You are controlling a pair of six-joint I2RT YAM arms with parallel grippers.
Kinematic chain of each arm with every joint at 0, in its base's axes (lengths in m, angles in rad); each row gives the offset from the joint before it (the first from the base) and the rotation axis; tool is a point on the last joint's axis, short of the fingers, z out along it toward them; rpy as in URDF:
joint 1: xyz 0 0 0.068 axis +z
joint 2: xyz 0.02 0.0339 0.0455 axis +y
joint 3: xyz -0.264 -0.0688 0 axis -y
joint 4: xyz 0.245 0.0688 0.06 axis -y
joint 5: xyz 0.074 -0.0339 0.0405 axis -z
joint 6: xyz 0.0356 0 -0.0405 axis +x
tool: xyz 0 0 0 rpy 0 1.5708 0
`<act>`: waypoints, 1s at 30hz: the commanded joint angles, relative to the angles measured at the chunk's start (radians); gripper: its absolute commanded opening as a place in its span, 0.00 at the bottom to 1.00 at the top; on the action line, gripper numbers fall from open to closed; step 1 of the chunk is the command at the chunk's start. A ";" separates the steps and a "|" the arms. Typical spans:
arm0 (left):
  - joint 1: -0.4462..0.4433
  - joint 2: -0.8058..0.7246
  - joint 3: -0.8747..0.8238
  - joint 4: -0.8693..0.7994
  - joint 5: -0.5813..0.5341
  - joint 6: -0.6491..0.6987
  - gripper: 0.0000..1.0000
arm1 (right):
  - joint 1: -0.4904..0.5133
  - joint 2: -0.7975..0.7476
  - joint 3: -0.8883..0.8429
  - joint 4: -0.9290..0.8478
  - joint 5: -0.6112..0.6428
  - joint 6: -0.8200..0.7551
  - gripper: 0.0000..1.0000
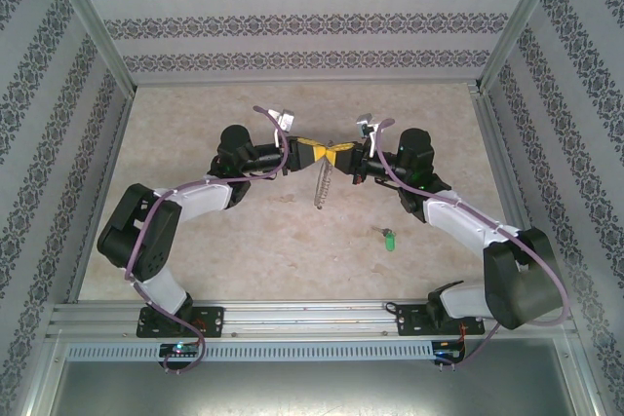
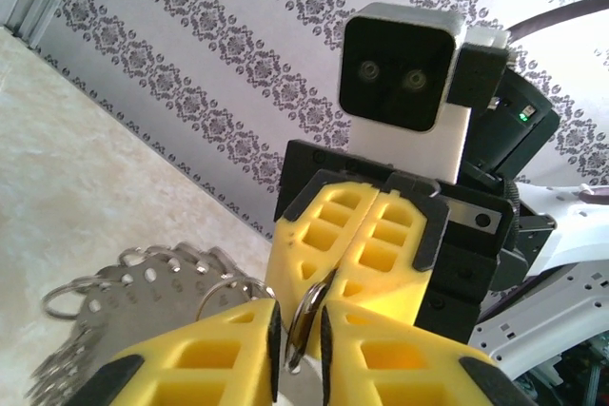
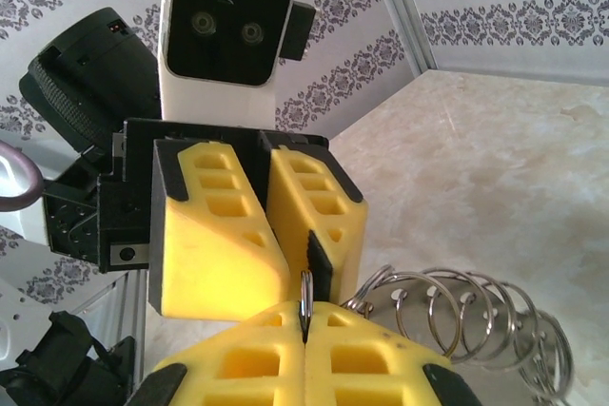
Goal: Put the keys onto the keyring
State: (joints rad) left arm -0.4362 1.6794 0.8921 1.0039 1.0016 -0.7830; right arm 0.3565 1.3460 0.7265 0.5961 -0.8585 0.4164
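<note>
**Task status:** 0 of 1 visible keys fitted. The small key (image 1: 388,239), with a bright green plastic head and a short dark shank, lies flat on the pale stone-pattern table (image 1: 244,241). It is near the right arm and well apart from the ring. The large thin grey metal keyring (image 1: 322,189), with its cluster of smaller wire loops, hangs in the air above mid-table. It hangs between the 2 grippers, which meet tip to tip.

**Work left, as judged:** part the keyring's rim, collect the key, and thread it on.

**Right gripper** (image 3: 304,322): the yellow jaws are fully closed and pinch the keyring's rim edge-on between the pads.

**Left gripper** (image 2: 300,335): the jaws stand a narrow slot apart, and the keyring's rim sits inside that slot. Whether the pads press the wire or merely flank it cannot be told.
</note>
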 commanded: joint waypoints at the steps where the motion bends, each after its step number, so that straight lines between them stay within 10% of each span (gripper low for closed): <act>1: 0.007 0.009 0.002 0.108 0.026 -0.035 0.19 | 0.012 0.005 0.038 0.068 -0.031 0.004 0.00; 21: -0.021 0.010 -0.026 0.094 0.046 0.068 0.00 | 0.016 0.024 0.052 0.084 -0.016 0.028 0.00; 25: -0.021 -0.018 -0.056 0.088 0.008 0.110 0.00 | 0.000 0.007 0.042 0.080 0.009 0.039 0.43; 30: -0.021 -0.073 -0.080 0.006 -0.031 0.205 0.00 | -0.068 -0.075 -0.014 0.083 0.072 0.078 0.60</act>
State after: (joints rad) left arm -0.4458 1.6604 0.8268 1.0367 0.9867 -0.6704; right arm 0.3218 1.3315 0.7311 0.6167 -0.8242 0.4728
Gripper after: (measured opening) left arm 0.053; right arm 0.588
